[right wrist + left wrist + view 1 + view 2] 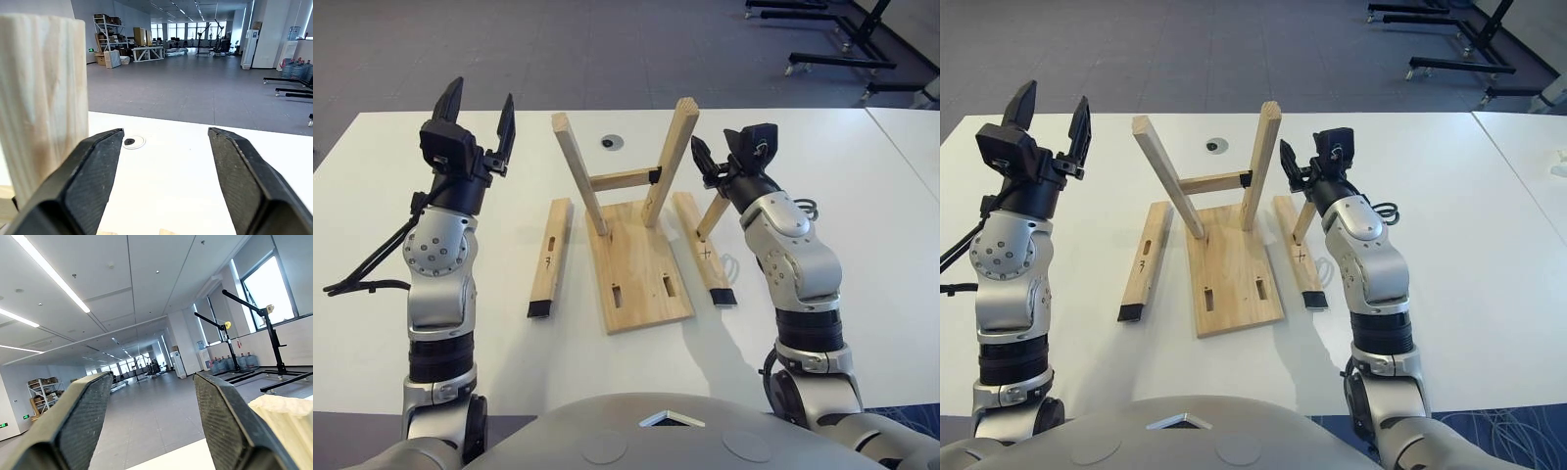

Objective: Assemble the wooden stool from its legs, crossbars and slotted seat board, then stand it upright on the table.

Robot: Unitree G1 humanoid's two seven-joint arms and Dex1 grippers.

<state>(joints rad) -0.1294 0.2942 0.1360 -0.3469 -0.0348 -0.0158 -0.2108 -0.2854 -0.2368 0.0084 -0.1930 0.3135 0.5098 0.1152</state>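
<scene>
The slotted seat board lies flat mid-table. Two legs stand slanted in its far slots, joined by a crossbar. One loose leg lies flat left of the board, another to its right. A short crossbar stands up from that right leg. My left gripper is raised left of the standing legs, open and empty, its fingers wide apart. My right gripper hangs open just right of the right standing leg, above the short crossbar.
A round cable hole sits in the table behind the stool. A white cable lies right of my right arm. Another table adjoins on the right. Black wheeled frames stand on the floor beyond.
</scene>
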